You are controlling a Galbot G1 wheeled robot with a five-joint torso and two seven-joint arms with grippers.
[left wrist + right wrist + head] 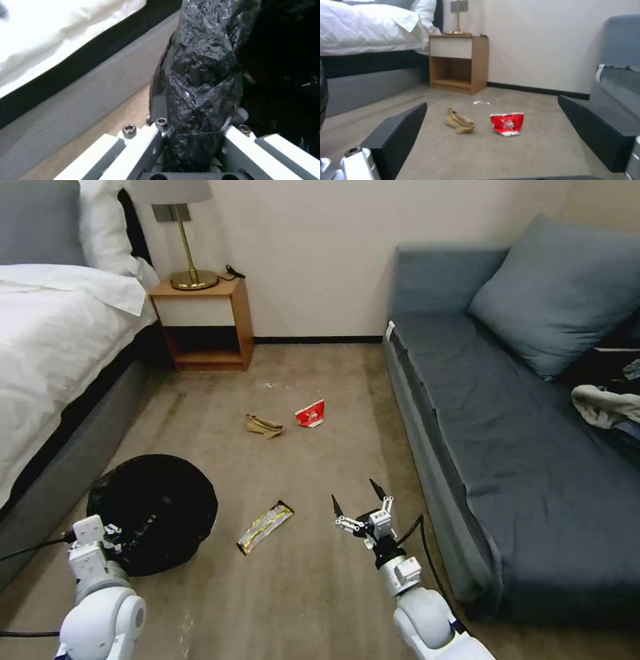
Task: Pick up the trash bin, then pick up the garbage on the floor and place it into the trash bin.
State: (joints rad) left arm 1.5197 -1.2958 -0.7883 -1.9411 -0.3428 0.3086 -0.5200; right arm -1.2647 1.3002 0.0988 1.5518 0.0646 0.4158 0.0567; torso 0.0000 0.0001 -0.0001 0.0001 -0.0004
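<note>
The trash bin (152, 513), lined with a black bag, is at the left by the bed. My left gripper (112, 533) is shut on its near rim; the left wrist view has the bag-covered rim (200, 95) pinched between the white fingers (146, 142). My right gripper (360, 500) hovers open over the carpet, holding nothing. A long yellow-green wrapper (265, 527) lies between bin and right gripper. Farther off lie a tan paper wad (265, 426) and a red-and-white packet (311, 414). In the right wrist view, wad (460, 121) and packet (506, 123) lie ahead of the spread black fingers (396, 135).
A bed (53, 347) with white sheets runs along the left. A wooden nightstand (203, 323) with a lamp stands at the far wall. A grey-blue sofa (507, 447) with clothes (607, 403) on it lines the right. Carpet lies open between them.
</note>
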